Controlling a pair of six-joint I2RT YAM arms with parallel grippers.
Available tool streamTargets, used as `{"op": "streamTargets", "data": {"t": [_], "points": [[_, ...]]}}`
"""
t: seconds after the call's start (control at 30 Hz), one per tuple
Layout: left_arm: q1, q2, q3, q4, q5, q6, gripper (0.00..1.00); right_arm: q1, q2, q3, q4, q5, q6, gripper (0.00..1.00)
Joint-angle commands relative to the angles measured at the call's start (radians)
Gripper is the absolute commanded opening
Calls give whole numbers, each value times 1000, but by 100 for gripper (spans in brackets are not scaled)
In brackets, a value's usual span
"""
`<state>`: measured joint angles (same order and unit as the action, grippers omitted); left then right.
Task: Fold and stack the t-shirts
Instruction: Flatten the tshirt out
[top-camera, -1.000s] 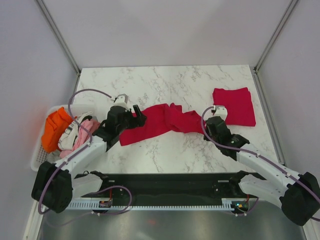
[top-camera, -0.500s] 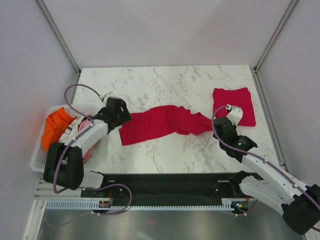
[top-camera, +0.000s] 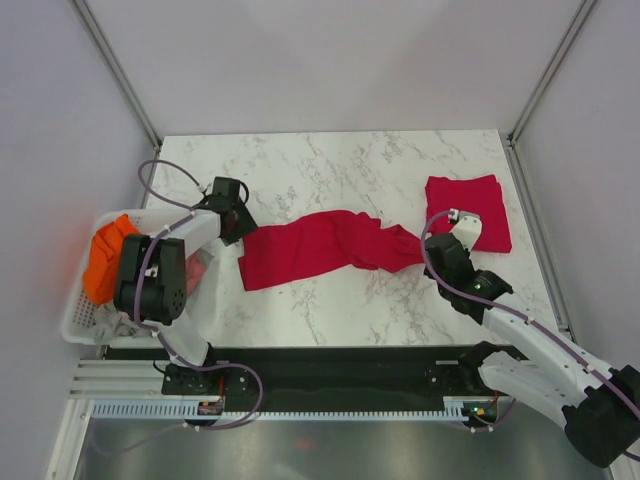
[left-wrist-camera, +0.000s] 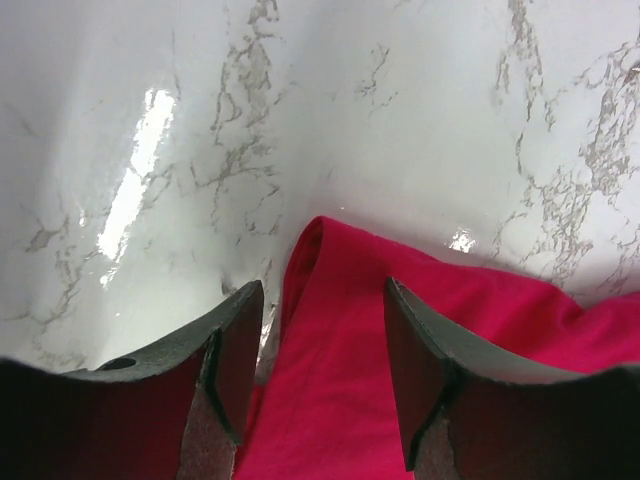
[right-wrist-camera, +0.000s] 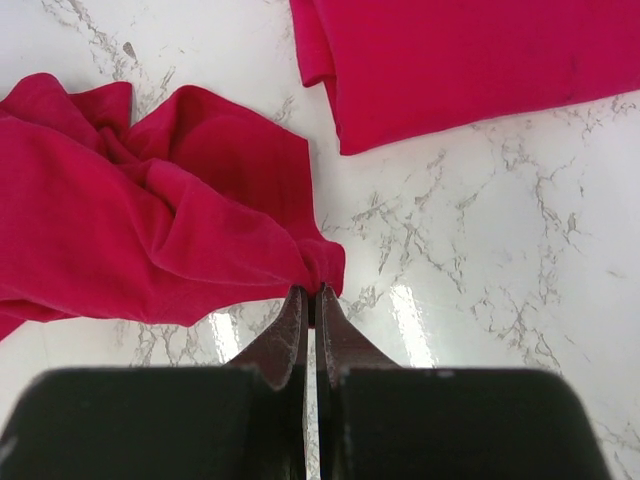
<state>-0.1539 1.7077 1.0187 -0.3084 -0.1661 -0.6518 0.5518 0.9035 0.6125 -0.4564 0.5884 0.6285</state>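
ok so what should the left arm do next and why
Probably close the left gripper. Its fingers stand open astride the left end of the crumpled t-shirt, with cloth between them. The right gripper looks shut on the shirt's other end, so a left pinch would let both arms pull it flat for folding.

Folded t-shirt (right-wrist-camera: 470, 60) beyond top edge

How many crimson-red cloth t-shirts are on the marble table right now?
2. One folded crimson-red shirt lies at the table's far right; one unfolded crimson-red shirt stretches across the middle. The white plastic basket at left holds other clothes and may hide more.
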Motion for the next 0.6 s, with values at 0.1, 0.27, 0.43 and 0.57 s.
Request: {"op": "streamTargets", "data": {"t": [0.1,0.27,0.43,0.57], "points": [[2,62,20,28,69,-55,45,-4,-5,47,27,-4,-13,0],[-1,38,21,49,88,-43,2,-4,49,75,42,-13,-47,0],[-10,-71,61,35,65,-14,2,-7,129,156,58,17,-79,0],[-9,-132,157,-14,85,-20,2,-35,216,239,82,31,-99,0]]}}
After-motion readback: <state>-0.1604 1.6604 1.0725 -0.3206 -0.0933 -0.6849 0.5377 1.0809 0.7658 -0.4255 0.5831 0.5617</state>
